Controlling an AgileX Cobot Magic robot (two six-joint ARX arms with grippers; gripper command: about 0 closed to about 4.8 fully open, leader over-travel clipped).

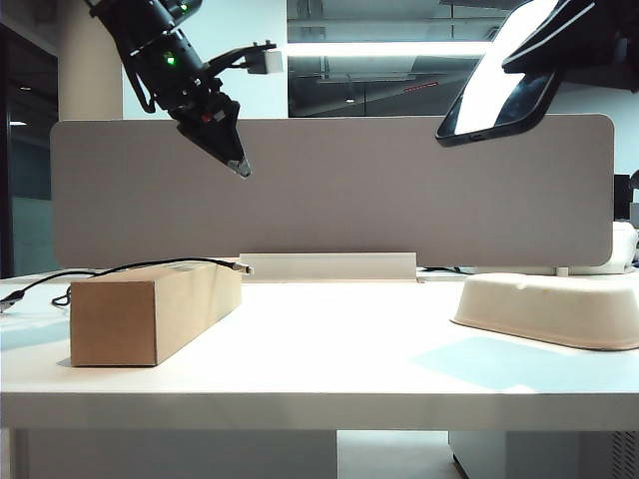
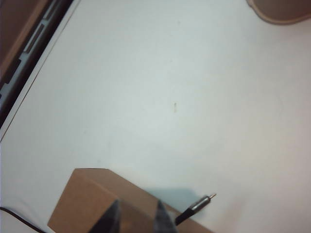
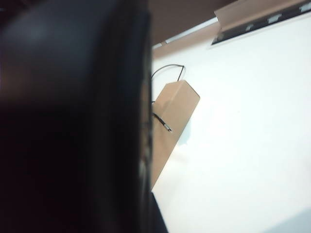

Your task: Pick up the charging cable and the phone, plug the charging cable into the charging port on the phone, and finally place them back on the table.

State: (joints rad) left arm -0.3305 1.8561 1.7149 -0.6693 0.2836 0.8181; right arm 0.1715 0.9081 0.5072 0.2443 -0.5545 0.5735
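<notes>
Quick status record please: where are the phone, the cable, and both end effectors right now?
phone: held high in the right end effector, tilted
charging cable: draped over the cardboard box, plug overhanging its end
left end effector: above the box, holding nothing
right end effector state: shut on the phone
tray: on the table, right side

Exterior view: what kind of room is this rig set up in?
Probably an open-plan office. A white table carries a grey divider panel like a shared workstation, with strip ceiling lights and glass partitions behind. A cardboard box and cream tray sit on it.
</notes>
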